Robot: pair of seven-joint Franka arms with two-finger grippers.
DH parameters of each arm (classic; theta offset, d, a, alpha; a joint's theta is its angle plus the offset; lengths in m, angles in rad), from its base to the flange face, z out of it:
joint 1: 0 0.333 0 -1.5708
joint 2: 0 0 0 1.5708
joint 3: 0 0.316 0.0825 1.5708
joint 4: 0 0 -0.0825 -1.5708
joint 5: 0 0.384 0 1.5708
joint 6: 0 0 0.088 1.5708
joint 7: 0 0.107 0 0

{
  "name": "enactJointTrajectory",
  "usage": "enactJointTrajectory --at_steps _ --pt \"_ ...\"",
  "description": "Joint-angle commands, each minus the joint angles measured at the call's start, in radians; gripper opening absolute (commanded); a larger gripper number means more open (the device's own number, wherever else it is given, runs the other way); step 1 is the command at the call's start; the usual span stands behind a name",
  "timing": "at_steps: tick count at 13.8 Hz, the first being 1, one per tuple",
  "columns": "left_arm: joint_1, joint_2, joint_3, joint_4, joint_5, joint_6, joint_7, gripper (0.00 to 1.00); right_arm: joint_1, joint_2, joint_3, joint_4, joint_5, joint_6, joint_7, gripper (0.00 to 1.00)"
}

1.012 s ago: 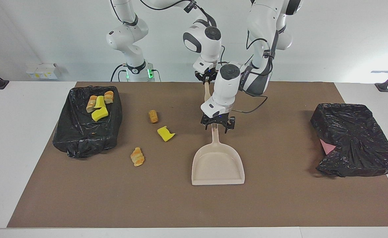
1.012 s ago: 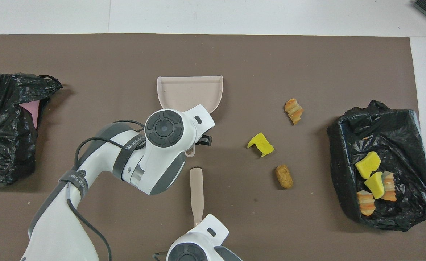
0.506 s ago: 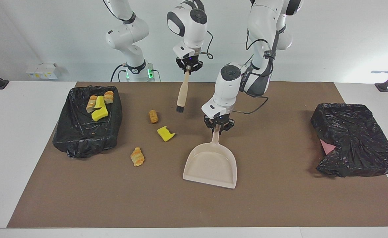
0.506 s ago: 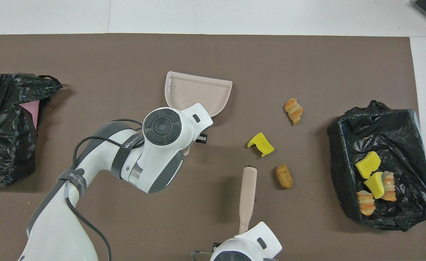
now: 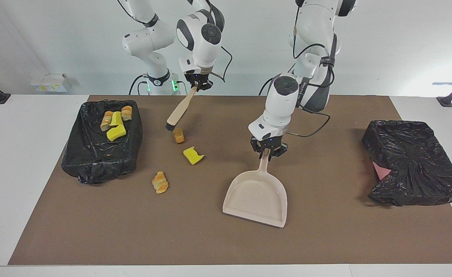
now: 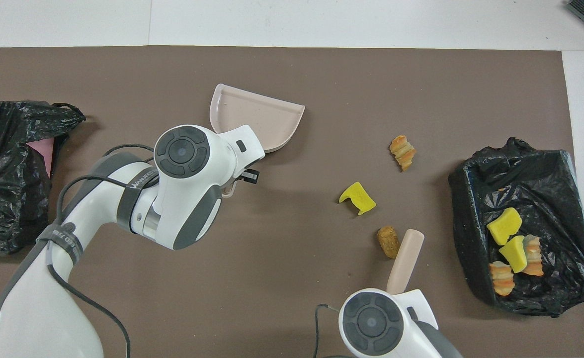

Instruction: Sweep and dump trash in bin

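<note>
I see open brown mat (image 5: 326,234) between the dustpan (image 5: 256,198) and the bin toward the left arm's end (image 5: 414,163). Toward the other bin (image 5: 100,142), three loose pieces block the lane: bread chunk (image 5: 179,135), yellow sponge (image 5: 193,155), croissant (image 5: 160,182). The brush (image 5: 177,113) slants beside the chunk.

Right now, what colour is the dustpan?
Pale pinkish beige, the dustpan shows best in the facing view.
</note>
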Motion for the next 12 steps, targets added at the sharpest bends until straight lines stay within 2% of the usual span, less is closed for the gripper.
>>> enactJointTrajectory --at_steps 1,4,8,10,12 --pt "0.048 -0.060 0.003 0.000 0.018 -0.079 0.130 0.00 -0.054 -0.029 0.012 -0.046 -0.002 0.001 -0.023 0.00" --pt "0.105 -0.102 0.000 0.002 0.017 -0.155 0.290 0.00 -0.102 -0.054 0.011 -0.098 0.045 0.038 -0.077 0.00" --pt "0.152 -0.166 0.003 -0.003 0.017 -0.277 0.475 0.00 -0.149 -0.037 0.011 -0.103 0.136 0.087 -0.169 0.00" --pt "0.180 -0.201 0.003 -0.010 0.017 -0.344 0.635 0.00 -0.137 0.065 0.012 -0.101 0.139 0.180 -0.146 0.00" --pt "0.186 -0.209 0.003 -0.015 0.017 -0.378 0.810 0.00 -0.137 0.126 0.012 -0.094 0.139 0.278 -0.143 0.00"
